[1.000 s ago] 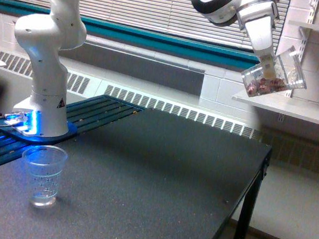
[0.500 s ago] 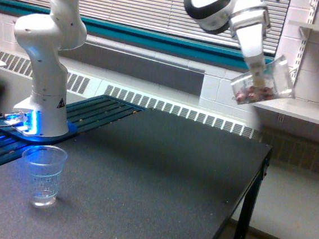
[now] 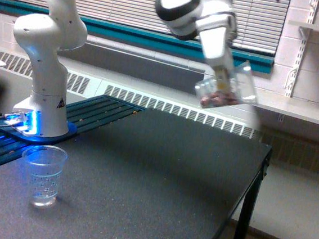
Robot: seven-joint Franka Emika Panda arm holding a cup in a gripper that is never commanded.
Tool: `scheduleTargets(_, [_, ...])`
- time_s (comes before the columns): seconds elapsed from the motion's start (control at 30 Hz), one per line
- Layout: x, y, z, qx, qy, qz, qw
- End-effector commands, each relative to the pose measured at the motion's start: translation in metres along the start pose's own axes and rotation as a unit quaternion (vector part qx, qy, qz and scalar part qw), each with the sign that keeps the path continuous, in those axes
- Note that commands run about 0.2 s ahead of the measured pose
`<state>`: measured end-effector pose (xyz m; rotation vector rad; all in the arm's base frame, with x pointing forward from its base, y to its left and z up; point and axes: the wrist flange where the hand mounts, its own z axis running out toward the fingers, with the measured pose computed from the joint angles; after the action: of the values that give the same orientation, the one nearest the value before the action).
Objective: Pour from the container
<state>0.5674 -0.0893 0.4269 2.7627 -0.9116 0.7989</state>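
Pincer (image 3: 224,80): clenched on the container, fingers reaching down into or along its wall; the exact contact is blurred by motion. Carried high above the table, near its far edge.

Container (image 3: 228,90): small clear cup, tilted, rim toward the exterior view's right and slightly up. Holds a small heap of reddish-brown pieces lying low against the wall nearest the base. Nothing is seen leaving the rim.

Change over the last second: the pincer and container have travelled steadily toward the exterior view's left and somewhat lower, from beside the wall shelf (image 3: 313,109) to a spot over the table's far edge. The tilt looks roughly as before; the contents have stayed inside.

Arm (image 3: 192,10): upper links have swung leftward with the load. Base column (image 3: 44,86) stands at the table's far left corner on a blue-lit mount, unchanged.

Ribbed cup (image 3: 43,175): clear, upright, empty as far as can be told, on the table near its front left edge, just in front of the base. Unmoved. Well apart from the container, which is high and far toward the exterior view's right of it.

Table (image 3: 159,176): dark top, bare between the two cups.

Judgement: transport stage, not yet pouring. The travel points toward the ribbed cup as likely receiver; much of the crossing remains. Risk: loose pieces may slide toward the rim if the tilt grows in transit.
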Motion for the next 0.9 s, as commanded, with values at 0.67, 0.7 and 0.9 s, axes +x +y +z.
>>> scheduleTargets(0.67, [-0.076, 0.156, 0.015, -0.076, -0.024, 0.124, 0.9891])
scheduleTargets(0.7, [-0.081, 0.161, 0.017, -0.079, -0.030, 0.126, 0.9883])
scheduleTargets(0.9, [-0.104, 0.189, 0.024, -0.102, -0.052, 0.142, 0.9832])
